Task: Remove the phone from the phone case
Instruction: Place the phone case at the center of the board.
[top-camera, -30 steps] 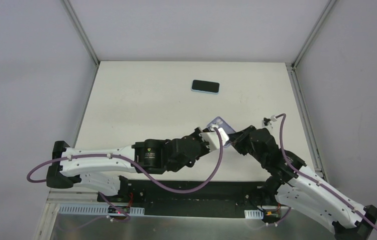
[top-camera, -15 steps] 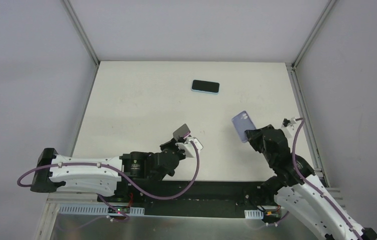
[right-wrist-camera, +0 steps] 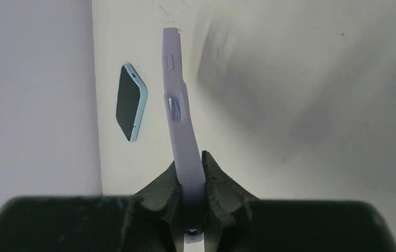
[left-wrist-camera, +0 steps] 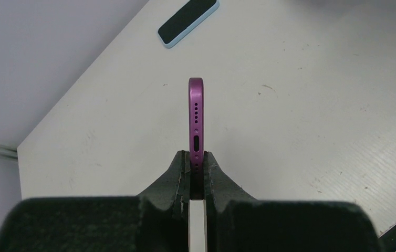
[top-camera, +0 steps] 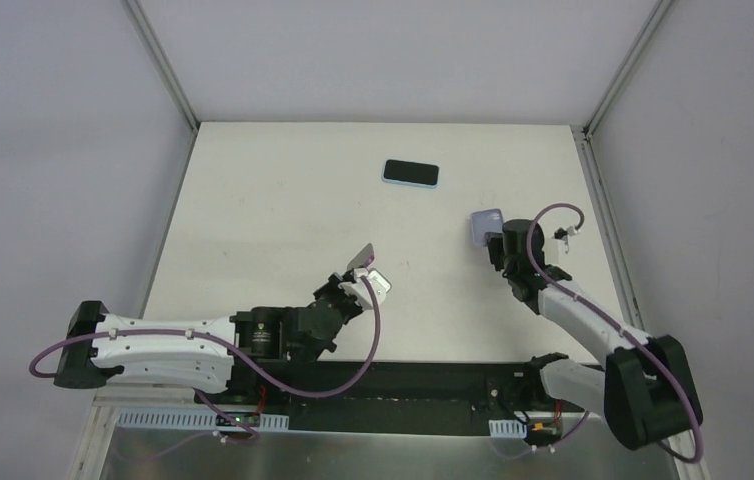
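Note:
My left gripper (top-camera: pixel 353 279) is shut on a purple phone (top-camera: pixel 361 260), held above the near middle of the table. In the left wrist view the phone (left-wrist-camera: pixel 196 118) stands edge-on between the jaws, its port and speaker holes facing the camera. My right gripper (top-camera: pixel 496 245) is shut on the lilac phone case (top-camera: pixel 487 224), held above the right side of the table. In the right wrist view the case (right-wrist-camera: pixel 177 110) stands edge-on and bends slightly. Phone and case are well apart.
A second phone in a light blue case (top-camera: pixel 411 173) lies screen up at the far middle of the white table (top-camera: pixel 273 210); it also shows in the left wrist view (left-wrist-camera: pixel 188 22) and the right wrist view (right-wrist-camera: pixel 131 102). Grey walls and metal rails (top-camera: pixel 608 210) bound the table.
One second ago both grippers met over the phone in its case. The arms have since drawn apart: the left pulled back left with the phone, the right swung right and farther away with the case.

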